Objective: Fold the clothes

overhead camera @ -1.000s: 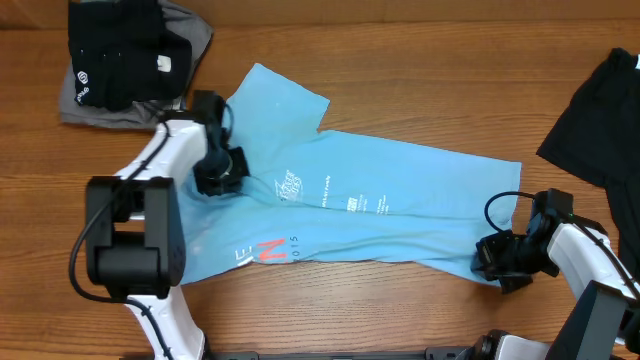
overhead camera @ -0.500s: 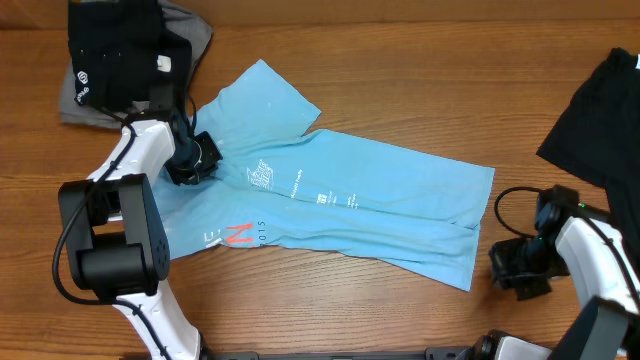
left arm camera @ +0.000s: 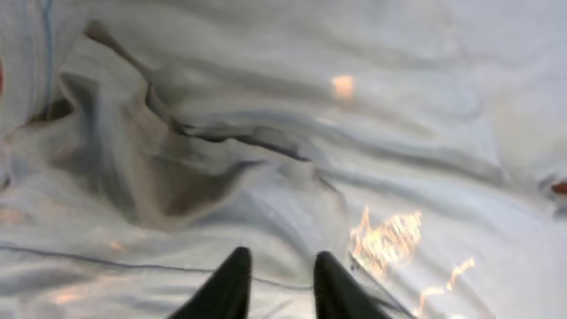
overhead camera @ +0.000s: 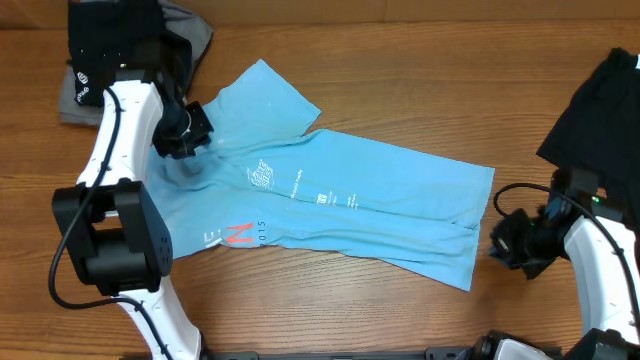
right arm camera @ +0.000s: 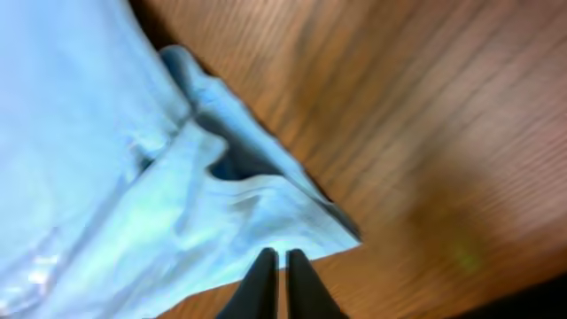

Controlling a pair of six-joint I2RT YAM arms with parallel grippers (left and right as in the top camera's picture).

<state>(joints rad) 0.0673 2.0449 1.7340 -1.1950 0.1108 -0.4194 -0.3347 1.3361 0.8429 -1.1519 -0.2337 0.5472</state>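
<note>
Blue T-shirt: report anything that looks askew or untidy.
The T-shirt lies slantwise across the table, folded lengthwise. Its sleeve juts out at the upper left, and the hem corner at the lower right is bunched, its layers not lined up.

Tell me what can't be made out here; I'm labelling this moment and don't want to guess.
White lettering on the light blue T-shirt: overhead, too small to read.
Black garment: overhead, cut off by the right edge.
Black and grey pile: overhead, partly hidden by the left arm, cut by the top edge.
Right gripper: right wrist view blurred; open or shut, unclear.
</note>
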